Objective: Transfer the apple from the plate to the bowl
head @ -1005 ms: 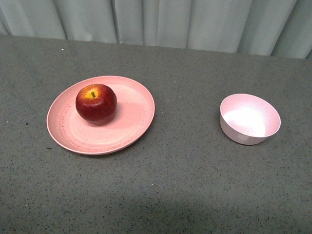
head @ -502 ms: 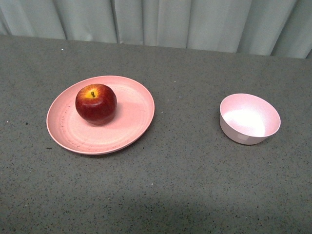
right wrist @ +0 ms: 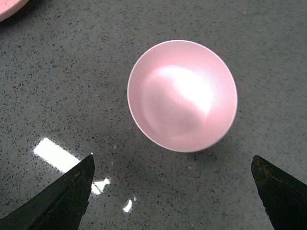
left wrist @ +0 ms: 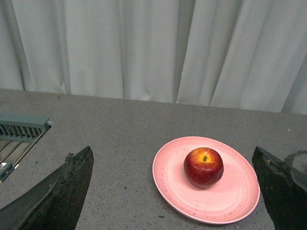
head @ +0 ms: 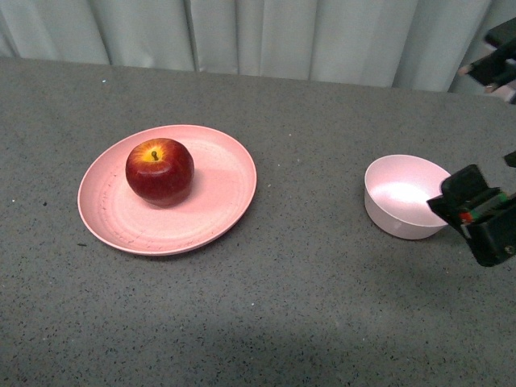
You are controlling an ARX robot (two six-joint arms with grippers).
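Note:
The dark red apple [head: 160,171] sits on the left part of the wide pink plate [head: 222,211], at the table's left. The small pale pink bowl [head: 401,197] stands empty at the right. My right gripper [head: 486,133] is open and empty at the right edge, one finger [head: 477,214] just beside the bowl's right rim. In the right wrist view the bowl [right wrist: 182,96] lies ahead of the open right gripper [right wrist: 172,158]. In the left wrist view the apple [left wrist: 204,166] and plate [left wrist: 230,201] lie ahead of my open, empty left gripper [left wrist: 171,149]. The left gripper is out of the front view.
A pale curtain [head: 266,32] hangs behind the grey speckled table [head: 306,306]. A grey slatted rack [left wrist: 19,132] shows at the table's edge in the left wrist view. A corner of the plate [right wrist: 8,6] shows in the right wrist view.
My right gripper has come into the front view at the right edge, beside the bowl. The apple, plate and bowl have not moved.

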